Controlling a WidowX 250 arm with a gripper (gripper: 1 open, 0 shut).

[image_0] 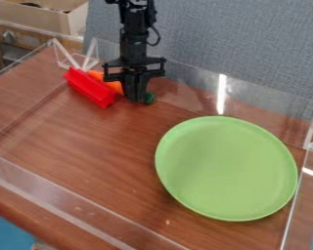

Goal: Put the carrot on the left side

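pointing straight down near the desk's far edge, your gripper is over the carrot beside the red block; you cannot tell if it grips.

arm colour: black all over, matte, with no bright markings that can be made out
arm shape: a slim upright column of stacked blocky segments, wider and more irregular toward the top of the picture
gripper: black, set under a short horizontal crossbar that juts out to both sides
fingers: two thin dark prongs below the crossbar
cables: dark lumps near the upper segments may be wiring; too small to tell
screws, labels: not discernible at this size
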